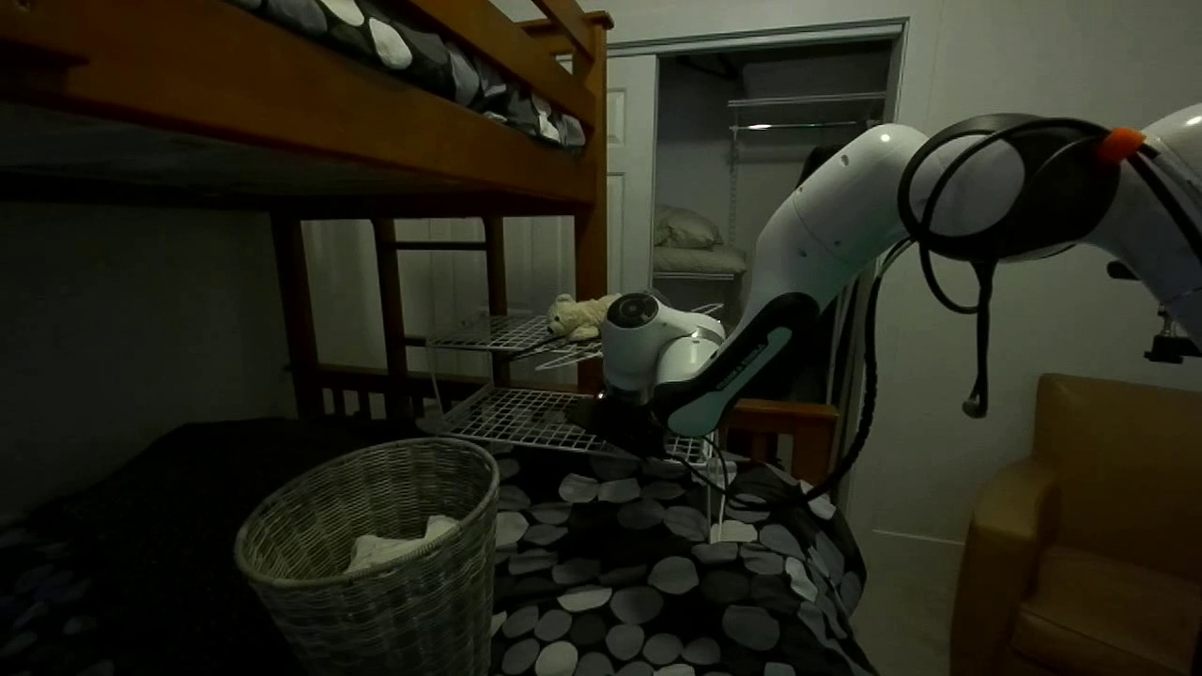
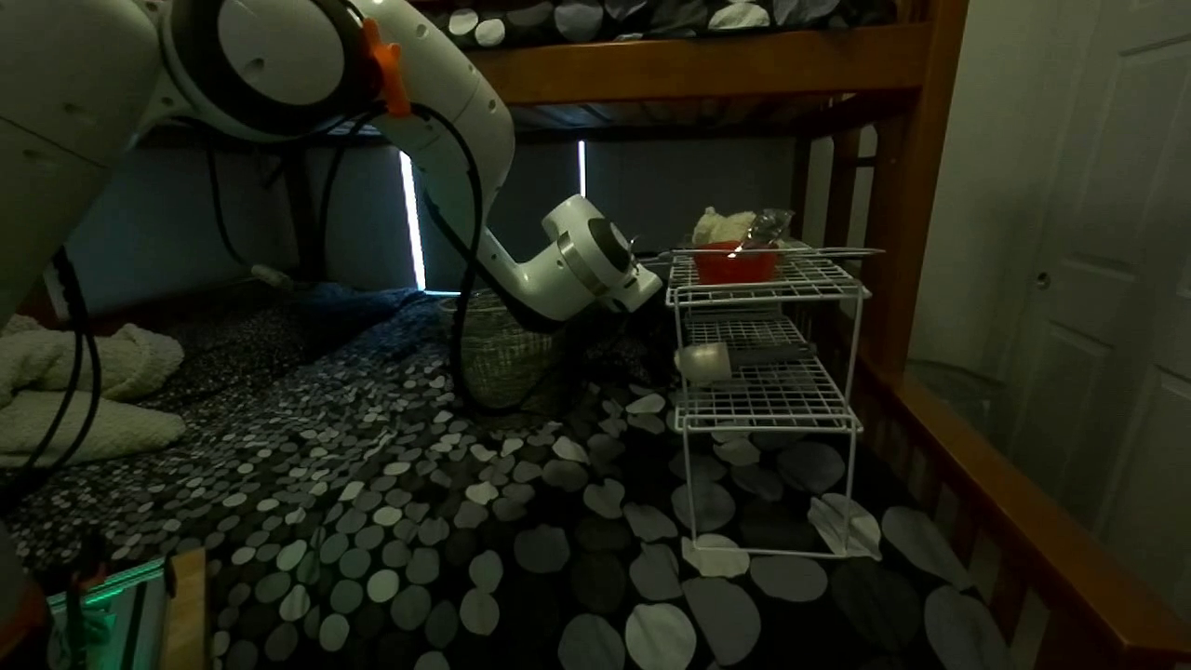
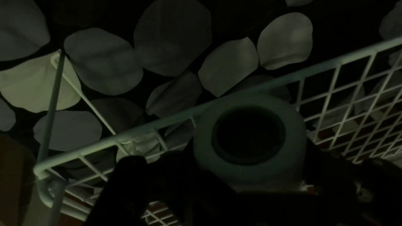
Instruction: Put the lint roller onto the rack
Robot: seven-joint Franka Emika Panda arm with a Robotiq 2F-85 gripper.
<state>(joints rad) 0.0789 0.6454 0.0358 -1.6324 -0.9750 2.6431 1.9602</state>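
Observation:
The rack is a white wire rack with tiered grid shelves on the bed, seen in both exterior views point(image 1: 512, 413) point(image 2: 768, 414). The lint roller point(image 2: 709, 363) has a white roll and a grey handle. It lies level at the lower grid shelf, roll at the shelf's left edge, handle pointing right. In the wrist view the roll's hollow end point(image 3: 267, 172) faces the camera above the rack's grid point(image 3: 333, 67). My gripper point(image 3: 249, 157) has a dark finger against each side of the roll and looks shut on it. In an exterior view the gripper point(image 1: 606, 427) is a dark shape over the shelf.
A red container point(image 2: 735, 265), a plush bear point(image 1: 577, 314), clear plastic and wire hangers lie on the top shelf, close above the lower one. A woven basket point(image 1: 376, 563) stands beside the rack. The wooden bunk frame point(image 1: 590, 178) rises behind and overhead.

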